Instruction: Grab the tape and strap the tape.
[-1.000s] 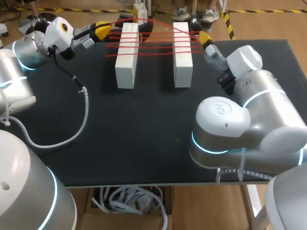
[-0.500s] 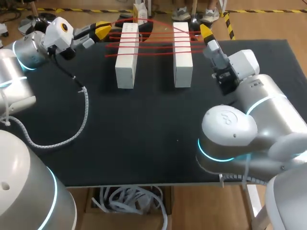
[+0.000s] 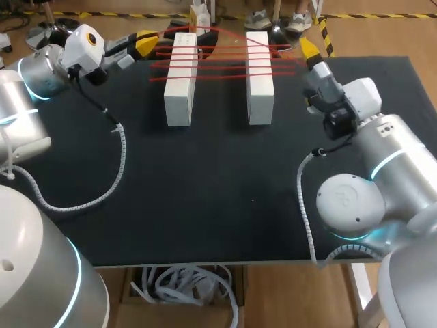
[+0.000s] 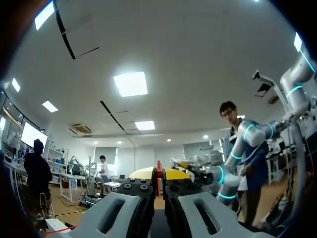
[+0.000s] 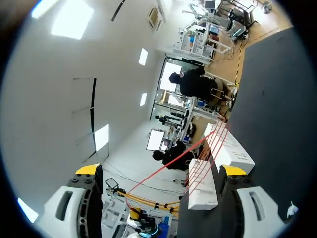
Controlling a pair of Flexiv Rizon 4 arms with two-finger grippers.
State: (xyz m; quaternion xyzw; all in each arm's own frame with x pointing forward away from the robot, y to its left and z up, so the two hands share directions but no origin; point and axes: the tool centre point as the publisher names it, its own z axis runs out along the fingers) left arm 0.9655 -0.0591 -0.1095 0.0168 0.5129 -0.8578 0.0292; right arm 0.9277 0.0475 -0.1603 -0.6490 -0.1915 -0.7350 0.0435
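Across the white blocks (image 3: 179, 96) the tape (image 4: 158, 173) may slacken, since only the left gripper (image 3: 151, 42) pinches it (right gripper (image 5: 161, 171) gapes).

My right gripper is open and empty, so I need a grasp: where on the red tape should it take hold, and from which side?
Probably the free stretch of red tape just right of the right white block, approached from the right with the jaws either side of a strand. There the strands hang clear of the table, close to the right gripper.

The left end effector (image 4: 158, 174) hides only the left end of the tape (image 4: 158, 165).
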